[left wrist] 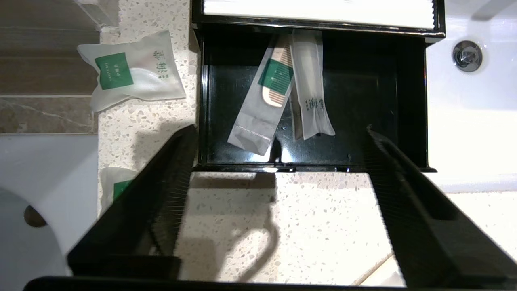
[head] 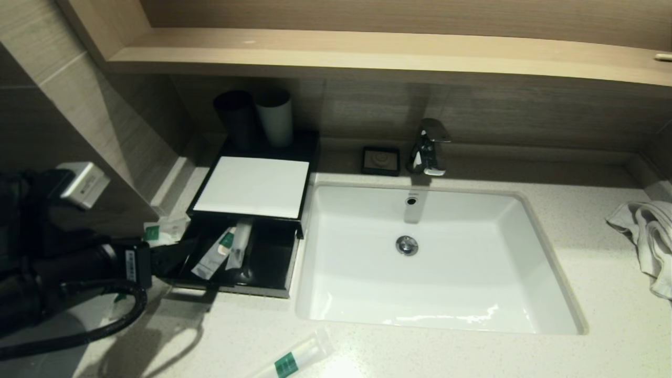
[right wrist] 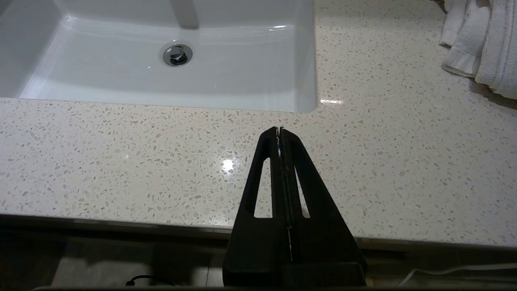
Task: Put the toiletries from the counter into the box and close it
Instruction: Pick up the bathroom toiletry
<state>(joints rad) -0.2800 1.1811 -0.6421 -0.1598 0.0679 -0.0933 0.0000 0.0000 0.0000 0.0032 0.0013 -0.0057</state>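
Note:
The black box (head: 294, 262) stands left of the sink with its drawer pulled open under a white top (head: 252, 186). In the drawer (left wrist: 363, 101) lie a comb packet (left wrist: 262, 101) and a long white packet (left wrist: 311, 93). My left gripper (left wrist: 279, 133) is open and empty, just in front of the drawer's front edge; it also shows in the head view (head: 181, 257). A white sachet with a green label (left wrist: 129, 72) lies on the counter left of the box. Another sachet (left wrist: 117, 188) is partly hidden behind a finger. A tube packet (head: 294, 357) lies at the counter's front edge. My right gripper (right wrist: 279, 129) is shut and empty, over the counter in front of the sink.
The white sink (head: 525, 210) with its faucet (head: 428, 147) fills the middle. A white towel (head: 646, 236) lies at the right. A black cup (head: 236, 118) and a white cup (head: 275, 118) stand on the back part of the box's top. A black soap dish (head: 380, 160) sits by the faucet.

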